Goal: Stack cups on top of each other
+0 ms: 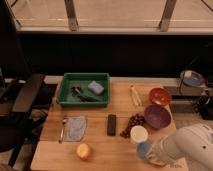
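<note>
Tabletop (100,150): gripper (153,156) at blue cup (143,149)

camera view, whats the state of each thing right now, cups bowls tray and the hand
white cup, upright on the table, nothing stacked in it
blue cup, upright just in front of the white cup, not stacked
hand, shut, low at the blue cup's right side; grip on it unclear
purple bowl, upright, open side up
red bowl, upright, open side up
green tray, flat on the table, not empty

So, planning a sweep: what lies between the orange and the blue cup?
Only bare table, per the camera view; the shut gripper is at the blue cup's right edge.
</note>
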